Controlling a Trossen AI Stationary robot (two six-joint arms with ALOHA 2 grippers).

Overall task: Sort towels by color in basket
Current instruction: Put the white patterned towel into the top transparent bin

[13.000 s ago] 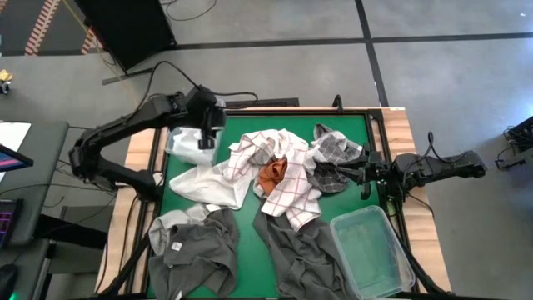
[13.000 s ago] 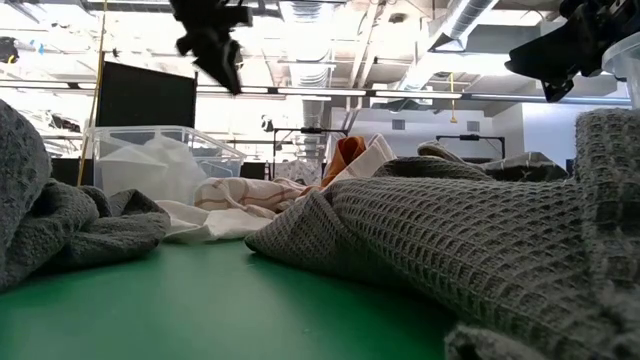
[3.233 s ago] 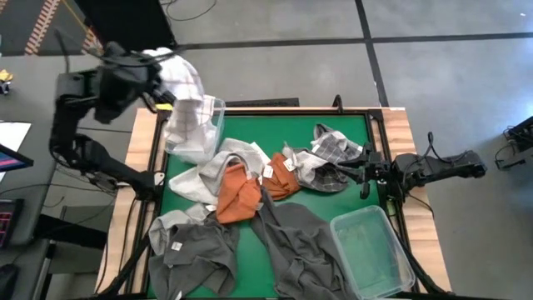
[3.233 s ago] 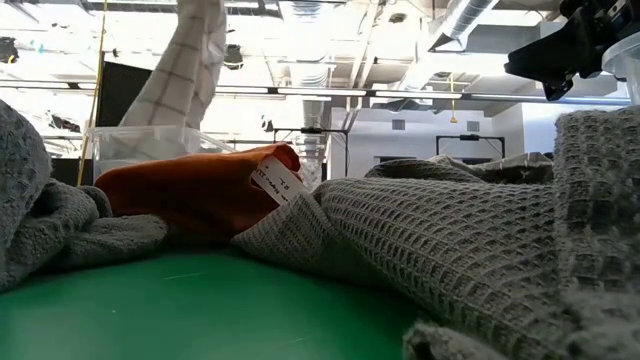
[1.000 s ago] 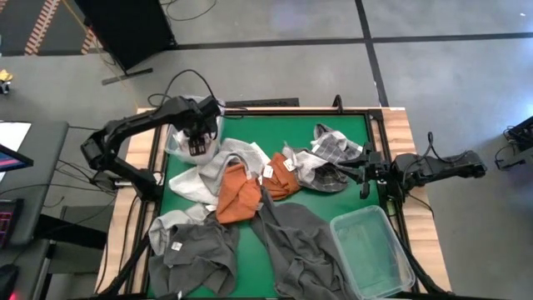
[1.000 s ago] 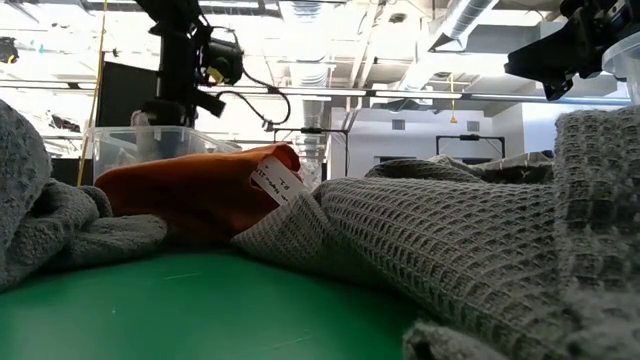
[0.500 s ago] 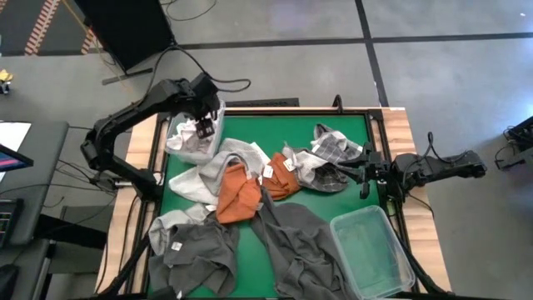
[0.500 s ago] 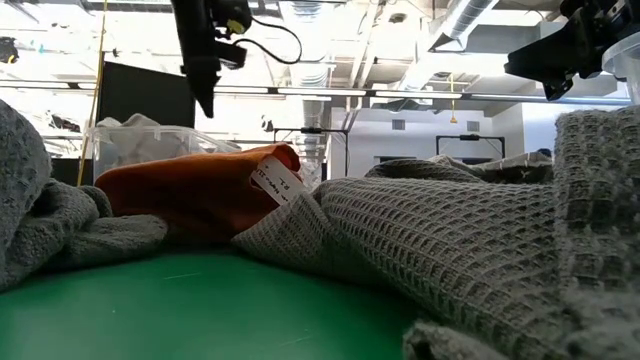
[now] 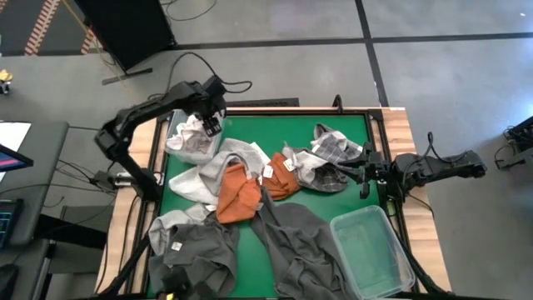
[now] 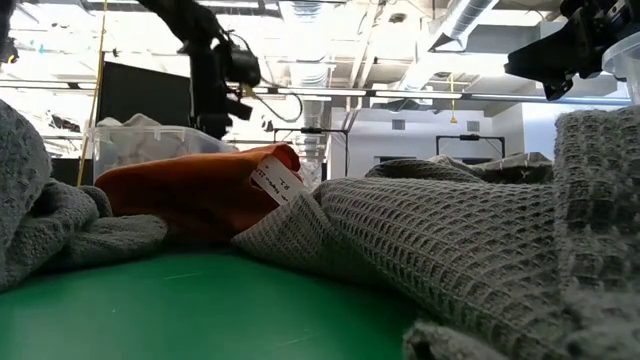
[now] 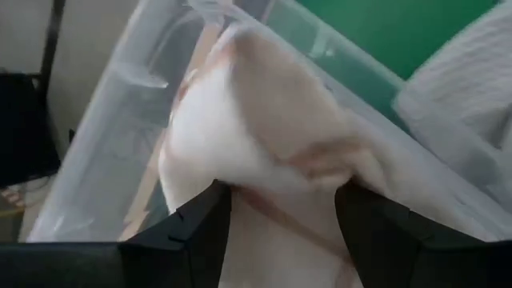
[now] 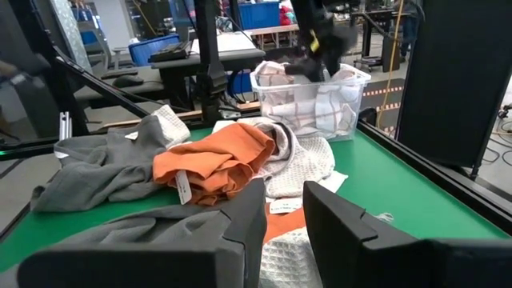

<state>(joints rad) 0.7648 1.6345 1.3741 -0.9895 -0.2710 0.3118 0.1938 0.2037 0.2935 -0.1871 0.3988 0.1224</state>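
Observation:
White towels with thin grid lines (image 9: 188, 142) lie heaped in a clear bin (image 9: 171, 148) at the table's far left, also seen in the left wrist view (image 11: 264, 128). My left gripper (image 9: 212, 125) hangs open just above that bin's far right corner, its fingers (image 11: 200, 232) apart over the heap. On the green table lie a pale towel (image 9: 204, 177), two rust orange towels (image 9: 237, 193), dark grey towels (image 9: 296, 242) and a grey checked one (image 9: 335, 150). My right gripper (image 9: 364, 177) waits open at the table's right edge, level above the cloth.
A second clear bin (image 9: 371, 254) stands without towels at the near right corner. A black frame rail (image 9: 275, 107) runs along the table's far edge. Bare green mat (image 9: 283, 125) shows at the far middle. Dark grey cloth (image 10: 450, 240) fills the low view's foreground.
My left gripper has sunk toward the bin's heap and gone a little toward the table's far edge, rolling about its own axis. Its fingers stay apart with nothing hanging from them. The gridded towels lie still in the bin.

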